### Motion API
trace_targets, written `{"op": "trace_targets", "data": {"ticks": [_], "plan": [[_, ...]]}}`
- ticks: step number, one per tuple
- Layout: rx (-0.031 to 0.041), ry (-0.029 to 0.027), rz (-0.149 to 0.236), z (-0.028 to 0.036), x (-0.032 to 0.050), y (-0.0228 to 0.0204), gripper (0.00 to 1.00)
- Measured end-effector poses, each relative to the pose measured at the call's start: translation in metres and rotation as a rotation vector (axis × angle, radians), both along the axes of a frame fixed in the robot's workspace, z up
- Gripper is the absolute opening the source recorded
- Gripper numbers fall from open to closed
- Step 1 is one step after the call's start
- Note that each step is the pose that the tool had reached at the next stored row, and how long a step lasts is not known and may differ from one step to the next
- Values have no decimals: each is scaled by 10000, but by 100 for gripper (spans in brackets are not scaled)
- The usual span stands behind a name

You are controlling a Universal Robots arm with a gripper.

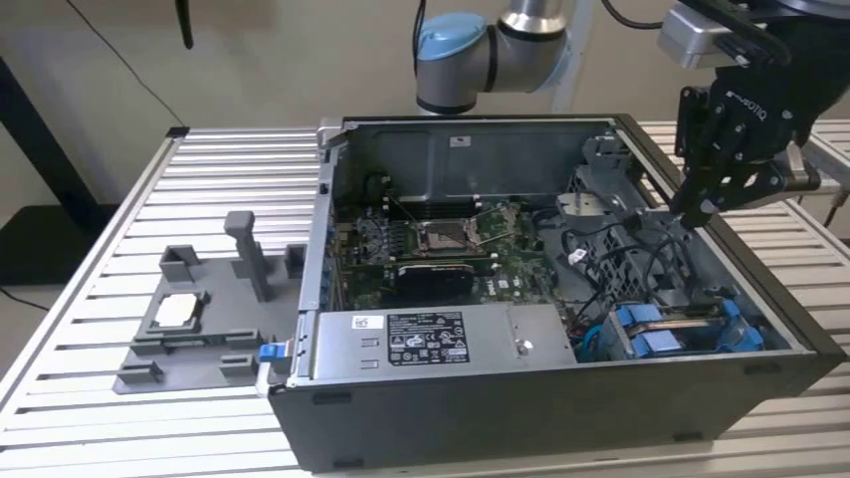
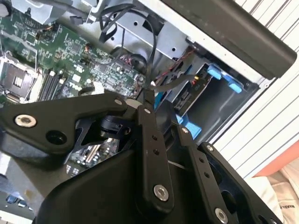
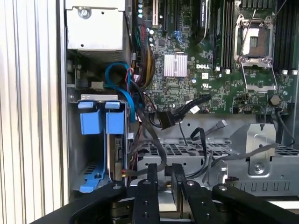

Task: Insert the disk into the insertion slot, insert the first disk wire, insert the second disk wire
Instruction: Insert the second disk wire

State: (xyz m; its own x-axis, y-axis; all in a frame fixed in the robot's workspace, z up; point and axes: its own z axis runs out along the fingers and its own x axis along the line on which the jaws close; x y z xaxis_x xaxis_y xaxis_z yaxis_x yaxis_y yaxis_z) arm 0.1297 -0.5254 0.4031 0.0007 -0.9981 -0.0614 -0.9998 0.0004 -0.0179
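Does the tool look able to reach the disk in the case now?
Probably yes: the case is open, and the disk lies uncovered near the tool, though black cables crowd beside it.

One open computer case on one slatted desk. Inside it: one motherboard, one CPU socket, one silver heatsink, one grey power-supply box and, in the first wrist view, two blue carrier tabs. In the exterior view, one grey fixture tray at nine o'clock, and one robot arm with one hand at two o'clock.
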Motion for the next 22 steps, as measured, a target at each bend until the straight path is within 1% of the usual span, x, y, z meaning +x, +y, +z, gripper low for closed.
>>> {"op": "trace_targets", "data": {"ticks": [2, 6, 9, 12, 14, 16, 17, 18, 22], "plan": [[1, -63, 0, 8, -75, 0, 27], [1, -209, 0, 9, -238, 0, 27], [1, -299, 1, 9, -347, 0, 27], [1, -357, 0, 9, -437, 3, 27], [-6, -377, 1, 9, -489, 9, 27], [-47, -394, 6, 8, -535, 23, 27], [-112, -402, 11, 8, -554, 37, 27], [-210, -413, 16, 6, -570, 52, 27], [-709, -482, 34, -5, -625, 103, 27]]}}
